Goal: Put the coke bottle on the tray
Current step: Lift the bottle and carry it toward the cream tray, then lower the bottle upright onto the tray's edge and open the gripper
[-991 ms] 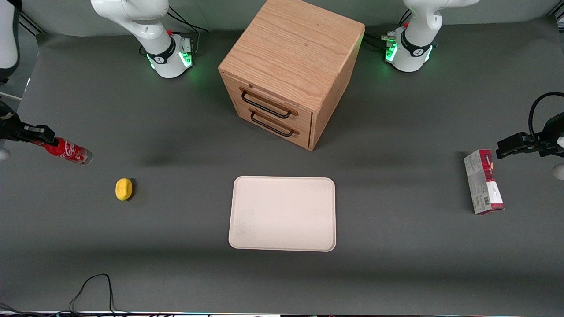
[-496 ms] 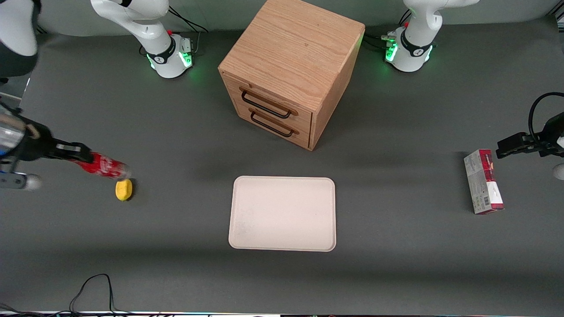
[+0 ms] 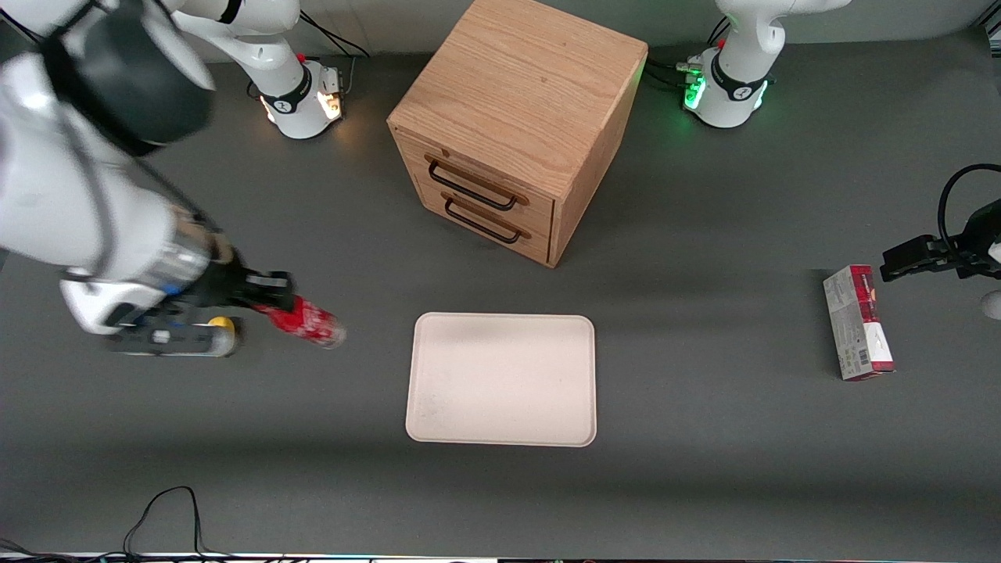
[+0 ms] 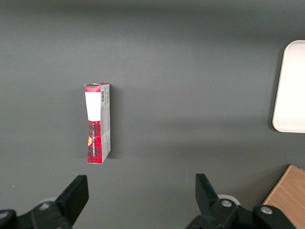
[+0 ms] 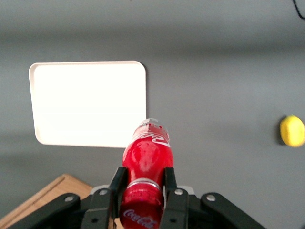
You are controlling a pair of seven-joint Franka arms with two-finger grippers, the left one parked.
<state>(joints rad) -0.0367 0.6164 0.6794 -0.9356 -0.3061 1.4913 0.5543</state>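
Dark grey table [image 3: 704, 469] fills the frame. At left of centre, the gripper [image 3: 270, 301] clamps the coke bottle [image 3: 309, 322] by its neck, carried clear of the surface, base aimed at the tray [image 3: 500, 379] at centre. Open table separates them; nothing blocks the path.

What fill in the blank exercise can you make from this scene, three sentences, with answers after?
1. The end effector is shut on the ____ bottle.
2. The cream-white tray has ____ lying on it.
3. The wooden cabinet shows ____ drawer handles on its front.

Missing words: coke; nothing; two
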